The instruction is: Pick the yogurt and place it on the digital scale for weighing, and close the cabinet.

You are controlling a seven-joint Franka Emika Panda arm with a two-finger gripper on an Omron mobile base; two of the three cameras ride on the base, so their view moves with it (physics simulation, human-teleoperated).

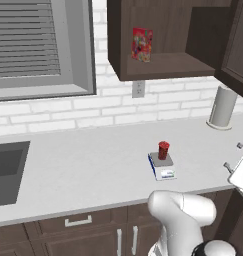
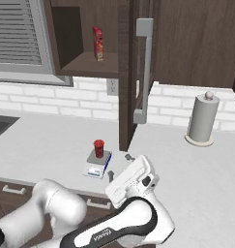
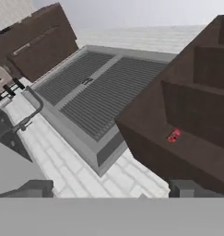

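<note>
The small red yogurt [image 1: 163, 149] [image 2: 98, 147] stands upright on the digital scale [image 1: 163, 171] [image 2: 95, 169], which sits mid-counter. My gripper [image 1: 234, 155] [image 2: 128, 158] is open and holds nothing. It hovers high over the counter to the right of the scale, well away from it. In the hand view its fingertips [image 3: 36, 188] stand wide apart. The dark brown wall cabinet [image 1: 115, 40] [image 3: 150, 124] above stands open. Its door [image 2: 124, 72] swings out toward me, seen edge-on, with the long silver handle [image 2: 144, 68] beside it.
A flat red colourful box [image 1: 142, 44] [image 2: 97, 42] [image 3: 173, 135] stands on the cabinet shelf. A paper towel roll [image 1: 223, 106] [image 2: 202, 118] is at the back right of the counter. A sink [image 1: 8, 170] lies at the left under a window [image 1: 38, 45].
</note>
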